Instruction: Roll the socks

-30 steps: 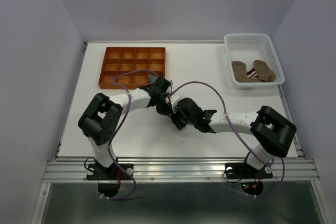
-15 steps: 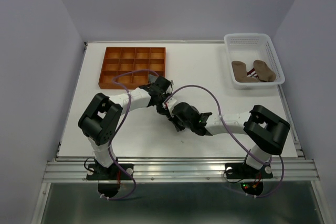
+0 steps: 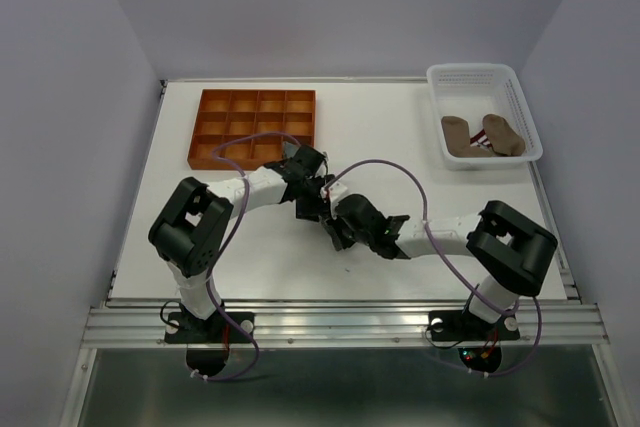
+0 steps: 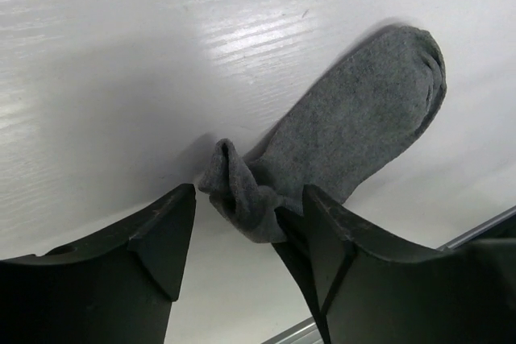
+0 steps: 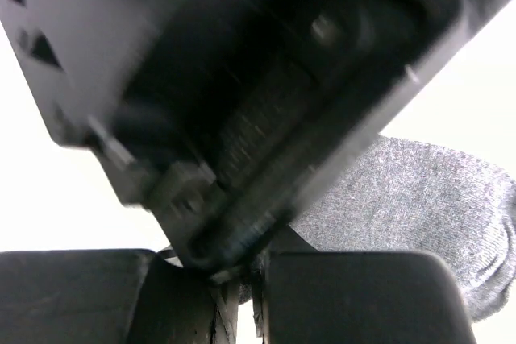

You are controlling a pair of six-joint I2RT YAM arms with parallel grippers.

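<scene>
"Left tool [image 4: 250, 197] is spread wide, one jaw either side of the bunched cuff, gripping nothing. See it?"

"Yes. And the right tool [image 5: 238, 300]?"

"Drawn almost together, tucked right under the left one. I can't tell from here whether a fold of fabric is caught in it."

"Where's the sock itself?"

"The grey sock [image 4: 355, 118] lies flat on the desk [image 4: 121, 78], near the middle, mostly hidden under the two wrists from above. The cuff is at the left tool. The long axis runs away from it on a slant, and the toe is at the far end."

"So a roll would go cuff to toe?"

"I'd think so — along that line, outward from the left tool. Both arms are at the cuff end and neither is near the toe. The left one sits squarely over the cuff, so I'd call it nearer."

"How many things are there altogether?"

"One grey sock out on the desk. Two tan socks [image 3: 458, 134] are in the white basket [image 3: 478, 72] at the far right, with a red-and-white striped bit [image 3: 484, 140] between them — whose it is, I can't say. One orange tray [image 3: 255, 94] sits far left, twelve compartments."
</scene>
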